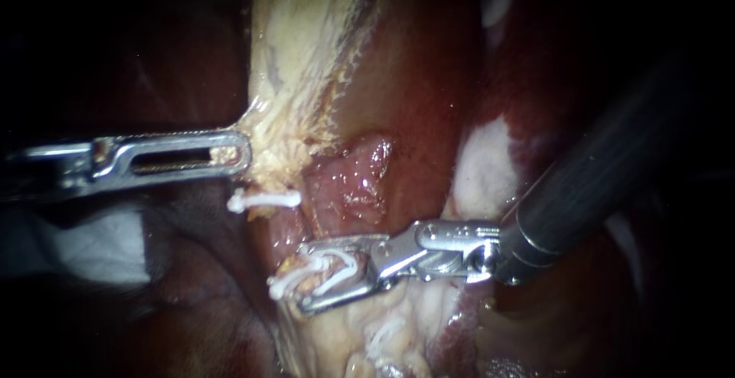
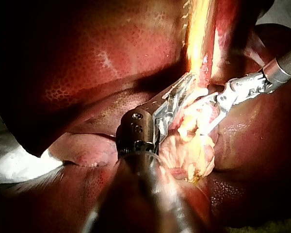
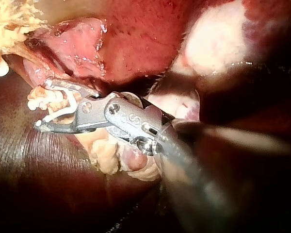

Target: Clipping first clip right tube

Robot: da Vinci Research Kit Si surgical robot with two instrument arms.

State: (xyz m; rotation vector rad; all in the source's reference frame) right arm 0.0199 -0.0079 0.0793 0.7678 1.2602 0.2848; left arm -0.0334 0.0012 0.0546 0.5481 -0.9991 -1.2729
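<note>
Just above the set clip [image 1: 264,200], the left instrument [image 1: 239,152] bars the way, its jaws clamped on pale tissue [image 1: 295,64]. Below the set clip, the right instrument [image 1: 301,280] fills the gap, jaws gripping a second clip [image 1: 341,271]. Right of the set clip a pink fold [image 1: 352,179] rises. Left of it, room lies open over dark liver [image 1: 191,294], gauze [image 1: 99,252] farther out.

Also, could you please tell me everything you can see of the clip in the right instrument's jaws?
The clip is white and plastic-looking, a V of two thin curved legs, not closed. Each leg lies along one of the right instrument's jaws, which hold it. Pale tissue sits around its open end.
</note>
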